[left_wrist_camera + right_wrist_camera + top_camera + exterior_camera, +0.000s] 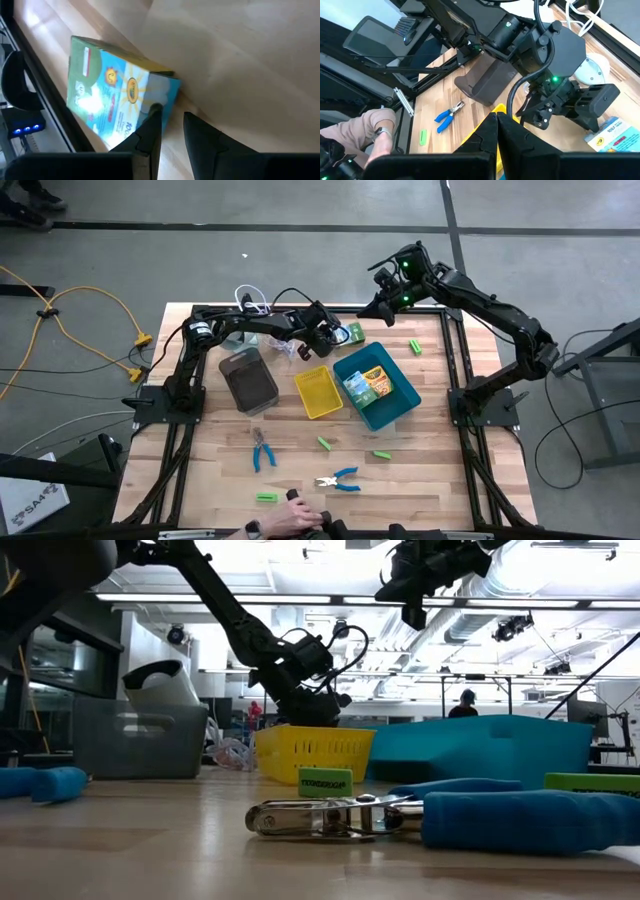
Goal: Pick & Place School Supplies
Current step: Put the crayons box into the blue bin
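School supplies are mostly unsorted — two printed boxes lie in the blue tray (400, 406), green blocks (324, 443) and pliers (262, 450) dot the tabletop's near half, while the left gripper (170, 125), narrowly parted, noses a green box (120, 90) by the far edge and the right gripper (497, 126) hangs closed, empty.
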You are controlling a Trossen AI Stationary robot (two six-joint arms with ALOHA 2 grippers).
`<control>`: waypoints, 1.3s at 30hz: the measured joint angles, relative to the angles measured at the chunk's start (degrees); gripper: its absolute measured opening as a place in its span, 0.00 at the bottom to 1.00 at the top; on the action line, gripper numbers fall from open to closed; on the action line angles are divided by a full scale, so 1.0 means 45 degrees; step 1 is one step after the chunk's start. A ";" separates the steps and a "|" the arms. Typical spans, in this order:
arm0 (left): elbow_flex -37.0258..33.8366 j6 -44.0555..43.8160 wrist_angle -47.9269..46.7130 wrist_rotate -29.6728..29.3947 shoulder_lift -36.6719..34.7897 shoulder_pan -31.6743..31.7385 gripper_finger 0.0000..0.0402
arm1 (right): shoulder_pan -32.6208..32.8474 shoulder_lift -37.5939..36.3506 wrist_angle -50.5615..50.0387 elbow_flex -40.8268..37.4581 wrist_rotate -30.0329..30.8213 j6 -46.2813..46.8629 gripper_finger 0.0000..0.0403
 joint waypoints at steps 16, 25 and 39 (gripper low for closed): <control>0.0000 -0.0301 0.0655 0.0593 -0.0004 0.0017 0.19 | -0.0005 0.0000 0.0181 0.0004 -0.0259 0.0102 0.00; 0.0000 -0.0716 0.0477 0.0623 0.0041 0.0267 0.19 | 0.0055 -0.0005 0.0191 0.0004 -0.0306 0.0106 0.00; -0.0015 -0.1002 0.0718 0.0337 0.0263 0.0287 0.19 | 0.0698 -0.0005 0.0234 0.0004 -0.0027 0.0155 0.00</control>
